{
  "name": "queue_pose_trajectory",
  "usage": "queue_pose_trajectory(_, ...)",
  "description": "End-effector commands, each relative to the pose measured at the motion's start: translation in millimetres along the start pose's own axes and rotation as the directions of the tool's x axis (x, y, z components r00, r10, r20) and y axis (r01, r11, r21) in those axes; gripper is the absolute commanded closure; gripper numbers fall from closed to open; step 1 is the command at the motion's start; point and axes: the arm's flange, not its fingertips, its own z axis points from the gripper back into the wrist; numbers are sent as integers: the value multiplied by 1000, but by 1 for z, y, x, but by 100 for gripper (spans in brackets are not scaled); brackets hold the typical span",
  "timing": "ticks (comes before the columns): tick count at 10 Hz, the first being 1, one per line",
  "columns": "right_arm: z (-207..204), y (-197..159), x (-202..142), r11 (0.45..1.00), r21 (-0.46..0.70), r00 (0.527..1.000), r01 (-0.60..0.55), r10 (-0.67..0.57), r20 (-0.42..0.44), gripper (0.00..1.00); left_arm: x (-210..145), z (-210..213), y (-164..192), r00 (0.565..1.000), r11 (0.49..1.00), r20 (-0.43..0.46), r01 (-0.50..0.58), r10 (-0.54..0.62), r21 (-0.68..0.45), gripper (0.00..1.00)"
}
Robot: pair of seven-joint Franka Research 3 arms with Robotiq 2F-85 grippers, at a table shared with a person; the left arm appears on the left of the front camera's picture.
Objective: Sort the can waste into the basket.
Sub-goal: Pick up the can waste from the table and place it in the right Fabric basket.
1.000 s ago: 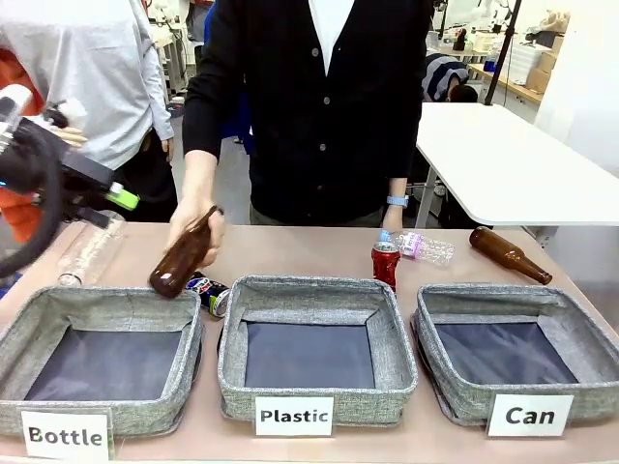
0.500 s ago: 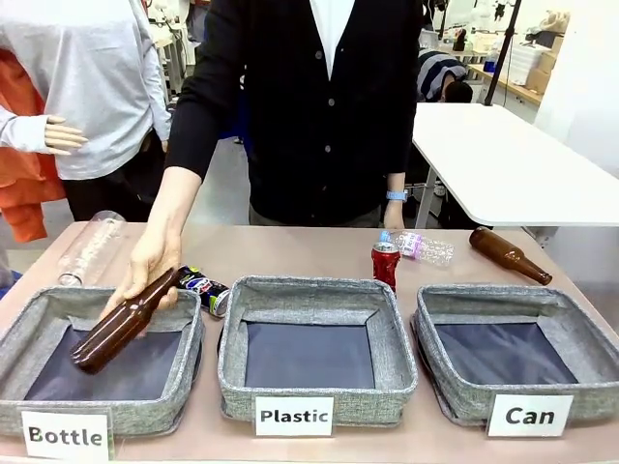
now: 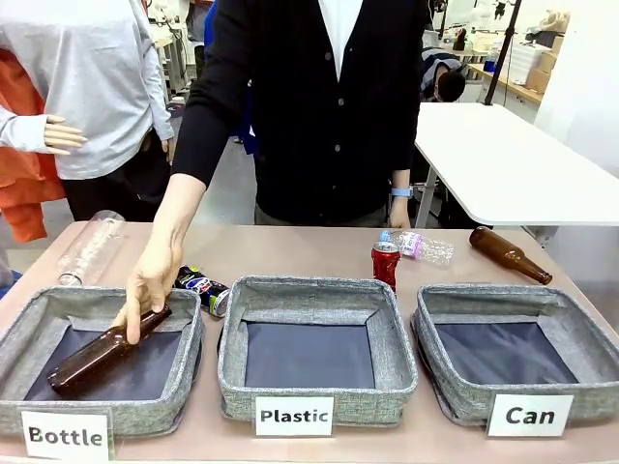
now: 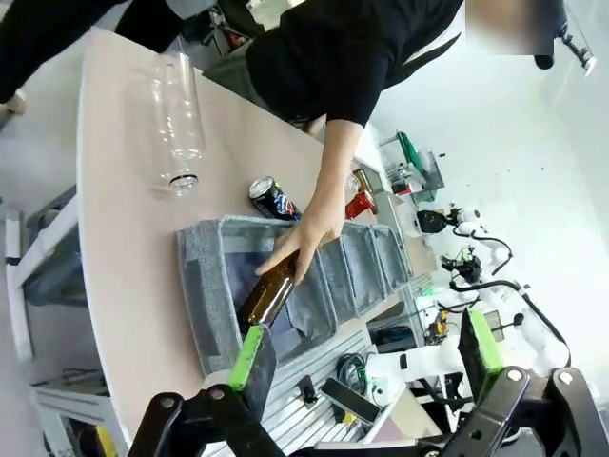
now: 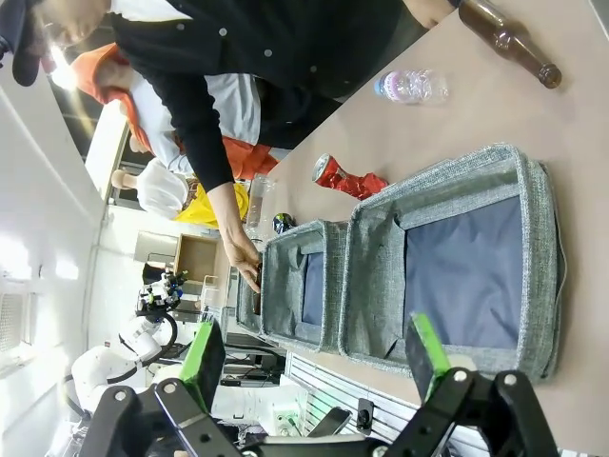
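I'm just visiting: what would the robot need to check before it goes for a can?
1. Left gripper open: ok.
2. Right gripper open: ok.
3. Can basket has room: ok.
4. Red can standing free behind the Plastic basket: ok.
5. Dark can away from the person's hand: not ok, the hand is close beside it, holding a brown bottle.

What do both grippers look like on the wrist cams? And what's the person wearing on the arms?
The left gripper and right gripper match: black jointed linkages with silver bolts, two fingers each, bright green pads. The person wears black cardigan sleeves and a light blue wristband.
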Motion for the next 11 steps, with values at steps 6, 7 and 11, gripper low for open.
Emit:
queue_pose_trajectory(6,1,1,3,999,26,1000,-25,24,16,0,44,-153,-69,949,957,-289,195,-128,217,0)
queue_pose_trajectory(7,1,1,3,999,26,1000,-25,24,16,0,46,-197,-82,923,930,-357,250,-145,268,0)
queue_pose_trajectory(11,1,1,3,999,26,1000,-25,24,16,0,26,-388,-95,800,769,-552,500,-235,397,0)
